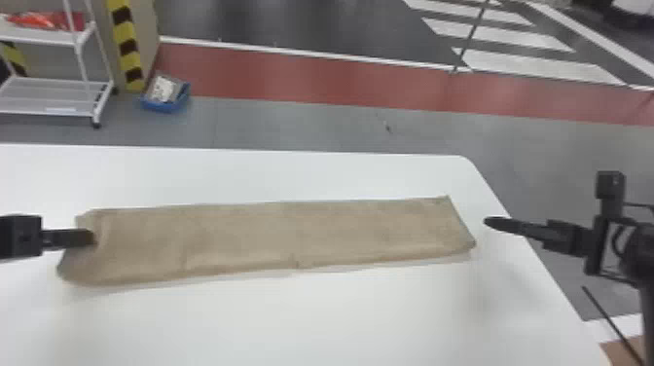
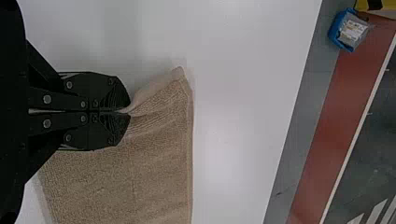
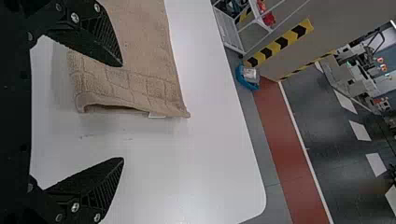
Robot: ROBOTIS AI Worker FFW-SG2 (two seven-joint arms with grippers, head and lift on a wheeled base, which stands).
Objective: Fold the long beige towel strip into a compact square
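Tabletop [image 1: 316, 321] across the lower head view, bearing the towel strip [image 1: 272, 233] from left to right of centre. Left claw [image 1: 90, 237] clamped on its left end; right claw [image 1: 488, 222] at right, apart, near the other end. Beyond, blue bin [image 1: 164, 105], upper left.

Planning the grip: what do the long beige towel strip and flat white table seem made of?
The beige towel strip looks like matt cotton terry, from its pebbly, ribbed weave; possibly a blend. The white table seems smooth and low-sheen, perhaps laminate, given its soft highlights.
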